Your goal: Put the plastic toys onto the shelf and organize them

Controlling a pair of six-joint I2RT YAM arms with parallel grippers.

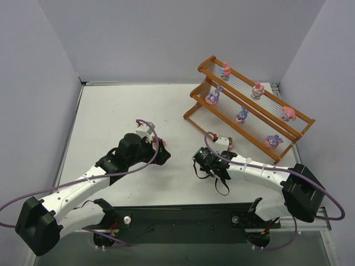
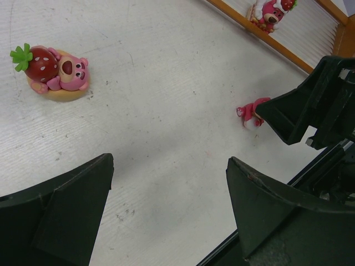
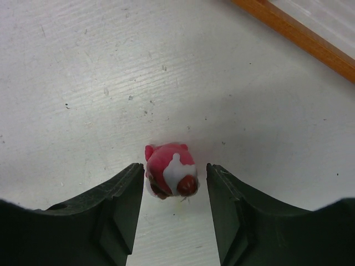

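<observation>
The orange-brown shelf (image 1: 206, 62) stands at the back right with several figurines on its tiers, such as a pink one (image 1: 257, 90). My right gripper (image 3: 175, 166) is open and low over the table, its fingers on either side of a small red-and-white toy (image 3: 171, 177) that lies on the table; the toy also shows in the left wrist view (image 2: 248, 114). In the top view this gripper (image 1: 224, 145) is just in front of the shelf's lowest tier. My left gripper (image 2: 169, 166) is open and empty above bare table. A pink bear with a strawberry (image 2: 55, 69) lies ahead of it to the left.
The shelf's front rail (image 3: 299, 33) runs close behind the red toy. One shelf toy (image 2: 272, 11) shows in the left wrist view. Purple cables loop off both arms. Grey walls close the table at the back and sides.
</observation>
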